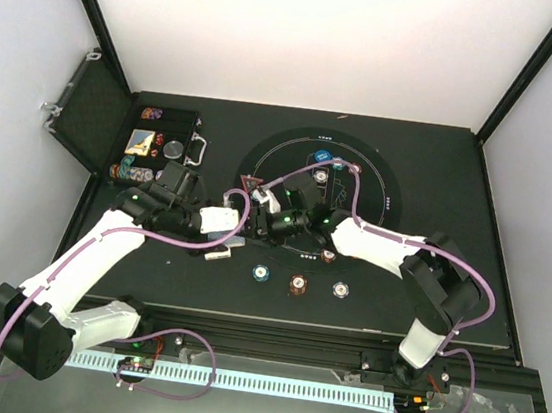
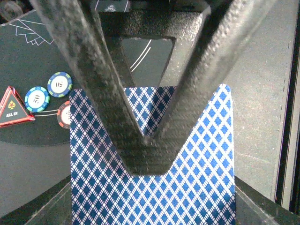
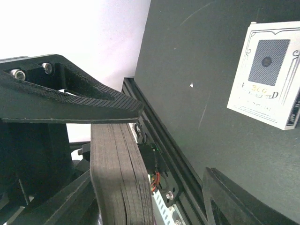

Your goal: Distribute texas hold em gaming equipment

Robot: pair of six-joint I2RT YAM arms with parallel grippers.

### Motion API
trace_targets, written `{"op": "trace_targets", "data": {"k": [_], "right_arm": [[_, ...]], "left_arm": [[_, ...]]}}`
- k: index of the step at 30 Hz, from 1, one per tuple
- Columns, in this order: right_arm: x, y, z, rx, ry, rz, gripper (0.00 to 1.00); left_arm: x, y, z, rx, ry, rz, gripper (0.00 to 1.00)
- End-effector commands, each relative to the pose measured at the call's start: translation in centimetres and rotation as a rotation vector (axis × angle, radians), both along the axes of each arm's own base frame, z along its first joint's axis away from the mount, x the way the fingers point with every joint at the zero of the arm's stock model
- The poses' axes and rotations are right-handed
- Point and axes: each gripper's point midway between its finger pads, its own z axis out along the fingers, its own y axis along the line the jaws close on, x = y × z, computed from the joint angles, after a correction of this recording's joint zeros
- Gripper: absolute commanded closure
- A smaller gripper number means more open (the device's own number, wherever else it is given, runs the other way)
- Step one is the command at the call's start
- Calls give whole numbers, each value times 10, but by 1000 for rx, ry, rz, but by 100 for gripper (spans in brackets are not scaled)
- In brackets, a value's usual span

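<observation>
My left gripper (image 1: 259,204) and right gripper (image 1: 289,223) meet above the near edge of the round mat. In the right wrist view a thick deck of cards (image 3: 119,173) stands edge-on, with a ribbed finger (image 3: 84,101) pressed on its top edge. In the left wrist view my left gripper (image 2: 145,157) holds the deck between its fingers, the right gripper's V-shaped finger over the deck's blue-diamond top card (image 2: 197,183). A teal chip (image 1: 261,273), a red-brown chip (image 1: 297,286) and a white chip (image 1: 340,290) lie in a row near the front. Several chips (image 2: 37,98) lie on the mat.
The open black case (image 1: 114,131) with chips in it stands at the back left. A red triangular "ALL IN" marker (image 2: 11,108) lies by the chips. The white card box (image 3: 267,89) lies on the table under the left arm (image 1: 218,254). The round mat (image 1: 381,174) carries more chips.
</observation>
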Motion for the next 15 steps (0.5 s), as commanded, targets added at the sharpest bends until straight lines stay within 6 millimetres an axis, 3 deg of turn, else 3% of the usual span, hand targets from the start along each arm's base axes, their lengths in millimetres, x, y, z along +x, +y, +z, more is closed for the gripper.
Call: {"op": "trace_targets", "data": {"k": [1, 15], "right_arm": [[8, -22, -7, -47, -11, -40, 41], [5, -39, 0, -40, -25, -81, 58]], "left_arm": [[1, -3, 11, -8, -23, -21, 99], [4, 2, 2, 26, -6, -2, 98]]}}
